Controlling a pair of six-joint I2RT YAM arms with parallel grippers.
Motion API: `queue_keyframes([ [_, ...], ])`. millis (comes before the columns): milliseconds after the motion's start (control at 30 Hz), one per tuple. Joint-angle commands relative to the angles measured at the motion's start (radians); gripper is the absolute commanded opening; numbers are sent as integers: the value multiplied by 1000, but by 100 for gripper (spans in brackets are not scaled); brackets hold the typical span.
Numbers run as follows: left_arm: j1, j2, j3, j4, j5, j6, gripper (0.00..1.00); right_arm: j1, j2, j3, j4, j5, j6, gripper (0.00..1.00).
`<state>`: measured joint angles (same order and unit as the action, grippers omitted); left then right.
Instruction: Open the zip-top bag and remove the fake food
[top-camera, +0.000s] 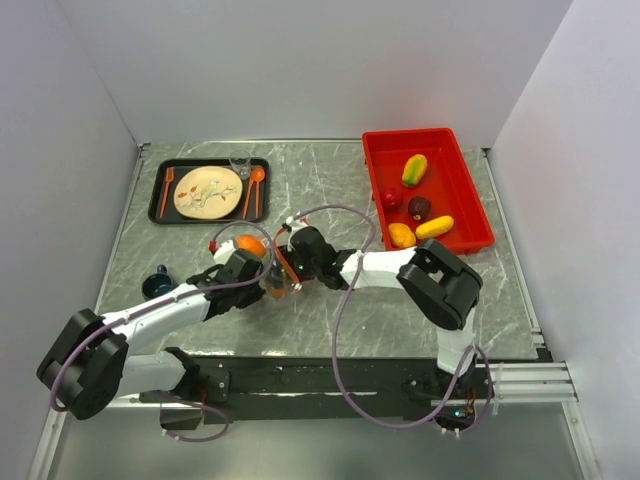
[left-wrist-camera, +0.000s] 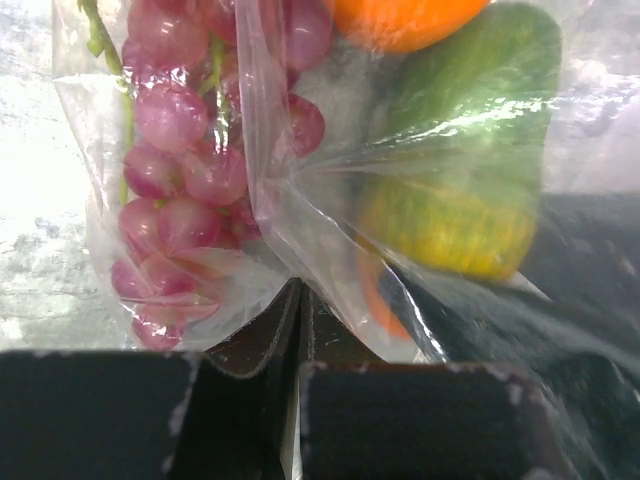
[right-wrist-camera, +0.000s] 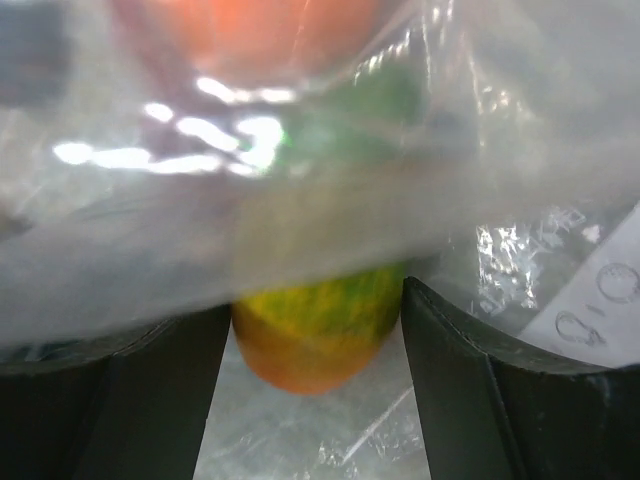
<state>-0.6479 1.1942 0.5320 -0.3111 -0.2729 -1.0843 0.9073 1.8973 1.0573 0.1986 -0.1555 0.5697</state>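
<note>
The clear zip-top bag (top-camera: 272, 272) lies mid-table between both arms. My left gripper (left-wrist-camera: 297, 300) is shut, pinching a fold of the bag's plastic (left-wrist-camera: 300, 215). Inside the bag are pink grapes (left-wrist-camera: 175, 170), an orange fruit (left-wrist-camera: 405, 20) and a green-yellow mango (left-wrist-camera: 460, 200). My right gripper (right-wrist-camera: 315, 335) reaches into the bag from the right with its jaws wide apart. The mango (right-wrist-camera: 312, 345) fills the gap between its fingers, and bag film (right-wrist-camera: 300, 190) drapes over it. In the top view the orange fruit (top-camera: 250, 244) shows behind the left gripper (top-camera: 262, 282) and right gripper (top-camera: 290, 262).
A red bin (top-camera: 470, 200) at the back right holds a mango (top-camera: 413, 170), a red fruit (top-camera: 391, 198), a dark purple one (top-camera: 419, 207) and two yellow ones (top-camera: 434, 227). A black tray (top-camera: 160, 190) with plate and cutlery sits back left. A blue cup (top-camera: 157, 283) stands left.
</note>
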Motion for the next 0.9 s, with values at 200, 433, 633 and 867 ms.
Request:
queue_keyframes([
  [200,-2,4,11,12,-20,12,6,16,25,37,36,93,50,54],
  [433,25,25,14,-75,-132,-55,6,1,-93,0,-37,140,25,32],
  [633,57,16,20,-80,-160,-46,6,-30,-184,-42,-85,122,15,32],
  [867,63,22,19,-77,-157,-55,6,-64,-250,-68,-143,114,-5,29],
])
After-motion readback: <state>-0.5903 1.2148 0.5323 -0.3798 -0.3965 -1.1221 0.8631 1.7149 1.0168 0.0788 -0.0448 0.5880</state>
